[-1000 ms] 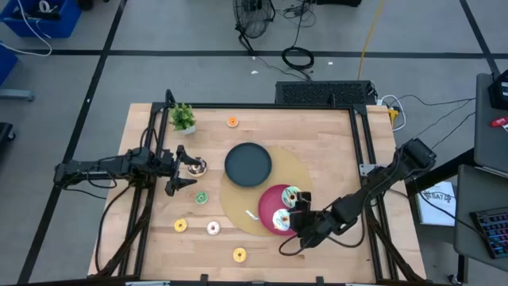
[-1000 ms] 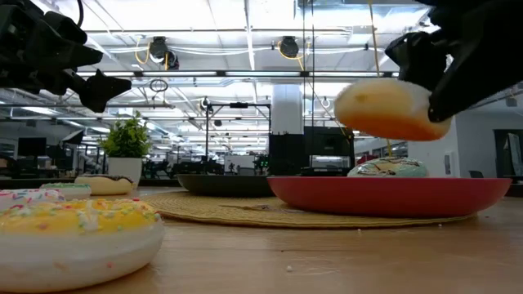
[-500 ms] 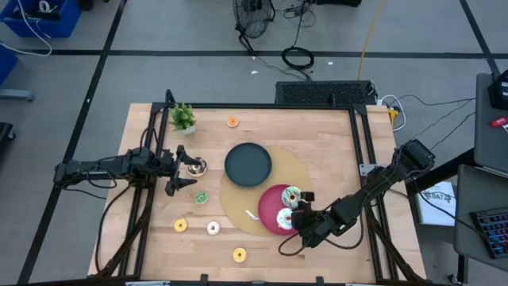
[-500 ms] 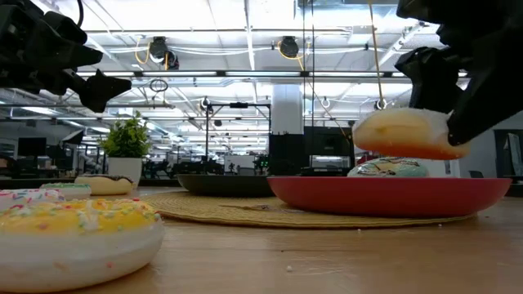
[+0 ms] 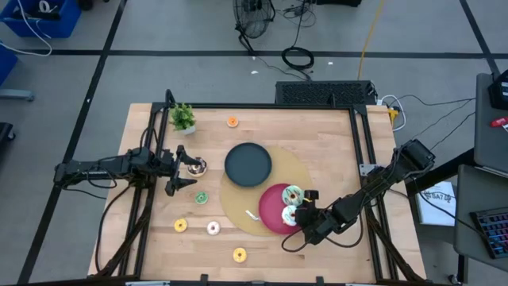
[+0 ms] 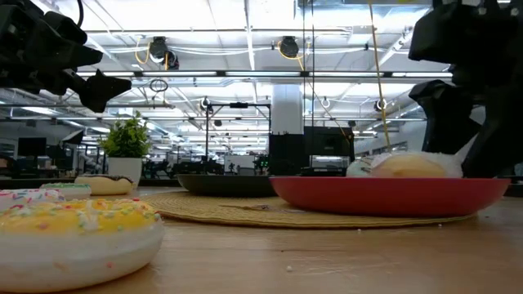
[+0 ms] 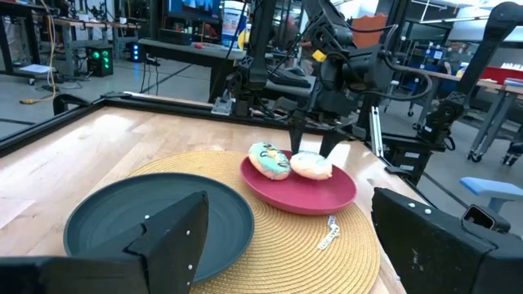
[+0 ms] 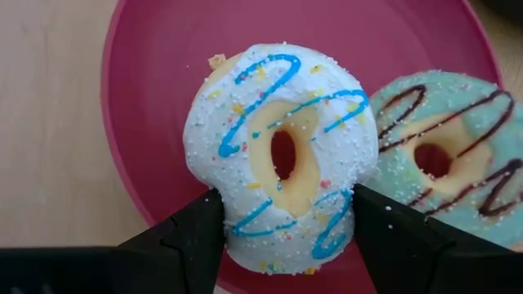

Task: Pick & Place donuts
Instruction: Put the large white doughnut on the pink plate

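1. High view: the right gripper (image 5: 298, 216) sat at the near right edge of the round red plate (image 5: 271, 208), which lay on a round woven straw mat (image 5: 298, 168) beside a round black plate (image 5: 248, 164). The mint-green iced donut (image 5: 291, 195) lay on the red plate. The left gripper (image 5: 179, 169) hovered near the chocolate-brown donut (image 5: 195, 167), its fingers spread wide and empty. Small donuts lay scattered on open wood: orange (image 5: 232, 121), green (image 5: 201, 198), two yellow (image 5: 180, 226) (image 5: 239, 255), pale pink (image 5: 213, 228).
2. Low view: the white-iced donut (image 6: 409, 166) showed resting down inside the red plate's rim.
3. Left wrist view: both larger donuts lay side by side on the red plate, the right gripper's fingers standing over them; benches and equipment filled the room behind.
4. Right wrist view: the right gripper's fingers (image 8: 184, 237) pressed either side of the white-iced donut, blue-drizzled, holding it; the mint-green one touched it.
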You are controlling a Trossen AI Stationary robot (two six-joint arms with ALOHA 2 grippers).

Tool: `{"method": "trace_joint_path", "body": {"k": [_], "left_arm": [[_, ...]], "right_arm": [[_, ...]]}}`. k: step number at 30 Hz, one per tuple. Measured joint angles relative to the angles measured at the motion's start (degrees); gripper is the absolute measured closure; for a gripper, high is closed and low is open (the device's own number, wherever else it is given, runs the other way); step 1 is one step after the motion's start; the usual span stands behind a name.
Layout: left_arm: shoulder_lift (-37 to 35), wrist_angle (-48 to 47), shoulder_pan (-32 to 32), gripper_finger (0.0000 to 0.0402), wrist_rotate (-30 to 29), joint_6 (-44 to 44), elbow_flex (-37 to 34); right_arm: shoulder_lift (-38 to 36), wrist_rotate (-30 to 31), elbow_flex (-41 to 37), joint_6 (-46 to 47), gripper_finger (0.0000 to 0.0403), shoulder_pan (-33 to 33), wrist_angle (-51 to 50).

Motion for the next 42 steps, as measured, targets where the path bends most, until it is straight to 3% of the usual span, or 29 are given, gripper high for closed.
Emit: {"method": "trace_joint_path", "body": {"k": [19,31,42], "left_arm": [[0.0,0.0,0.0,0.0066,0.0,0.0,0.0],[0.0,0.0,0.0,0.0066,0.0,0.0,0.0],[0.0,0.0,0.0,0.0066,0.0,0.0,0.0]], "right_arm": [[0.0,-5.9,0.0,2.1,0.0168,-0.2,2.2],[0.0,-5.9,0.0,2.4,0.0106,-0.5,2.1],[-0.9,-6.2,0.0,2.2,0.0105,-0.6,1.6]]}}
